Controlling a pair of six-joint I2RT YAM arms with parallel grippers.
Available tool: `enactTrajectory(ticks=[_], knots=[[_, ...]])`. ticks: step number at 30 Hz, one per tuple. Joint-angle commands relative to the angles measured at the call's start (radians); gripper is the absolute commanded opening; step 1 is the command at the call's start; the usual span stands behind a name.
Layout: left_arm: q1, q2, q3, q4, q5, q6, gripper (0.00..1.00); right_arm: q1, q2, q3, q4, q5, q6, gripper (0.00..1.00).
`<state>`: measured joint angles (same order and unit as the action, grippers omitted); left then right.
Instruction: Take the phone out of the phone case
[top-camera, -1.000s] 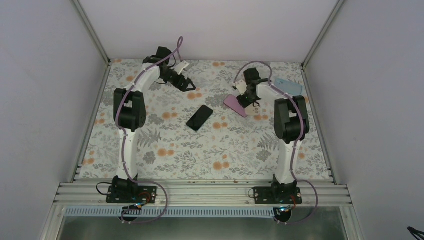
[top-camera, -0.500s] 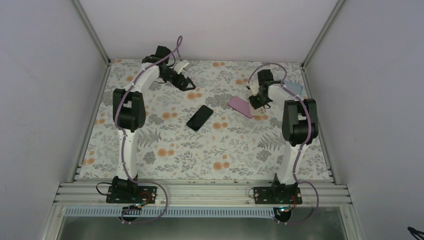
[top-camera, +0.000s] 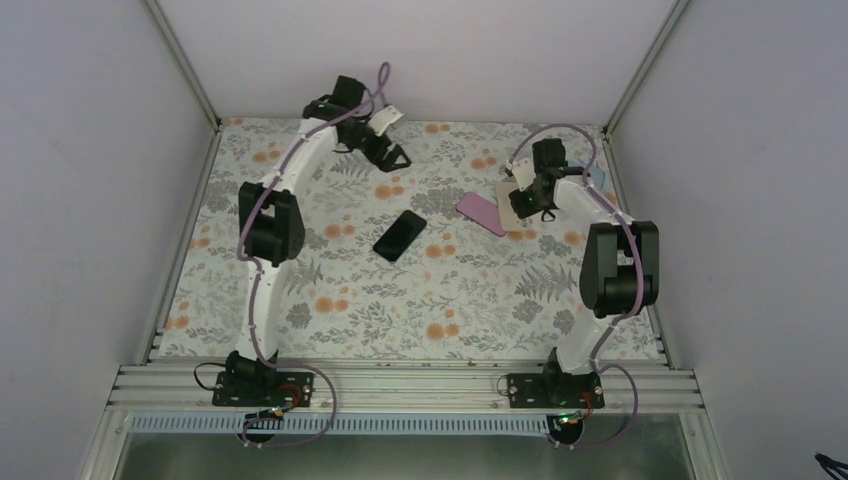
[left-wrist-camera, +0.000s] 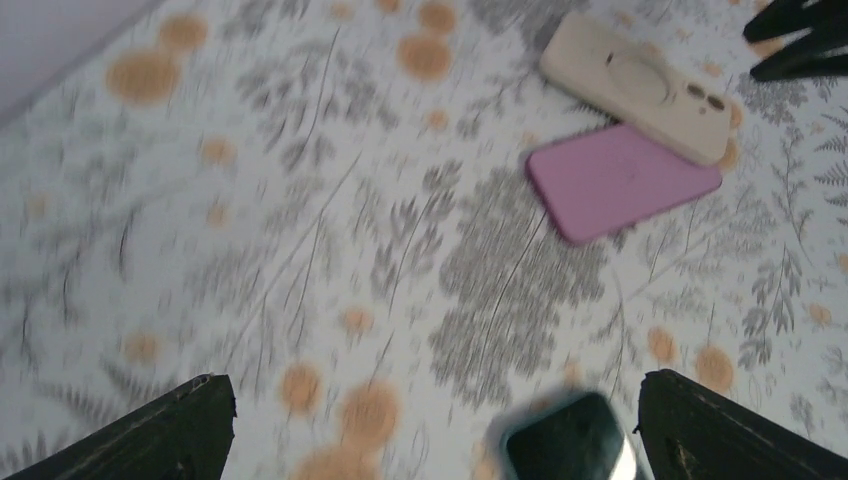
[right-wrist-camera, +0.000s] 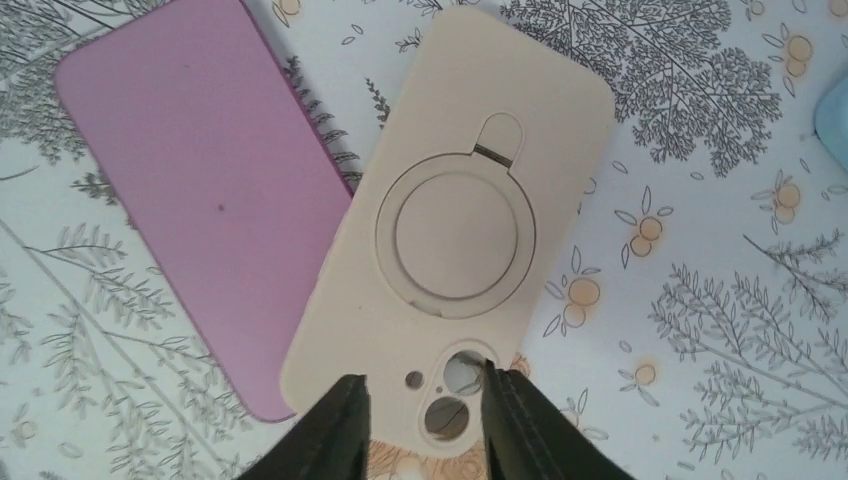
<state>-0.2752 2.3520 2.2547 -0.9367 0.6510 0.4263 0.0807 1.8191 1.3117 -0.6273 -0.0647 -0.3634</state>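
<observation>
The black phone (top-camera: 399, 235) lies bare on the flowered cloth at mid table, and its end shows at the bottom of the left wrist view (left-wrist-camera: 568, 452). The empty pink case (top-camera: 481, 213) lies flat to its right (right-wrist-camera: 200, 190). My right gripper (top-camera: 522, 203) hovers over the camera end of a beige ring case (right-wrist-camera: 470, 220), with its jaws (right-wrist-camera: 428, 420) a little apart and holding nothing. My left gripper (top-camera: 393, 156) is raised near the back wall, wide open and empty (left-wrist-camera: 430, 440).
The beige case (top-camera: 508, 189) overlaps the pink case's far edge. A light blue case (right-wrist-camera: 836, 125) lies at the right by the wall. The enclosure walls close in the back and both sides.
My right gripper let the tilted pink case down flat on the cloth, then moved right over the beige case. My left arm lifted and swung right along the back wall.
</observation>
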Motion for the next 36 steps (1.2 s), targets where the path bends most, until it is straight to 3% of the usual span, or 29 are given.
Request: enactTrajectory(ticks=[1, 4, 5, 13, 19, 28, 31, 36], knots=[[-0.106, 0.08, 0.153, -0.012, -0.13, -0.042, 1.0, 0.022, -0.061, -0.092, 0.027, 0.021, -0.027, 0.26], [-0.122, 0.133, 0.221, 0.047, -0.146, -0.119, 1.0, 0.021, -0.087, -0.172, 0.055, 0.077, -0.036, 0.06], [-0.125, 0.149, 0.236, 0.084, -0.149, -0.139, 1.0, 0.022, -0.101, -0.2, 0.059, 0.074, -0.037, 0.04], [-0.157, 0.312, 0.335, 0.183, -0.055, -0.257, 1.0, 0.022, -0.13, -0.281, 0.033, -0.064, -0.042, 0.04], [-0.203, 0.364, 0.354, 0.231, -0.061, -0.295, 1.0, 0.022, -0.058, -0.292, 0.107, -0.043, -0.025, 0.04], [-0.204, 0.265, 0.159, 0.283, -0.046, -0.281, 1.0, 0.019, 0.001, -0.268, 0.277, 0.032, 0.006, 0.04], [-0.203, 0.257, 0.116, 0.304, -0.032, -0.287, 1.0, 0.002, 0.028, -0.206, 0.367, 0.065, -0.002, 0.04], [-0.208, 0.29, 0.152, 0.275, -0.004, -0.295, 1.0, -0.018, 0.188, 0.021, 0.343, 0.066, 0.017, 0.04]])
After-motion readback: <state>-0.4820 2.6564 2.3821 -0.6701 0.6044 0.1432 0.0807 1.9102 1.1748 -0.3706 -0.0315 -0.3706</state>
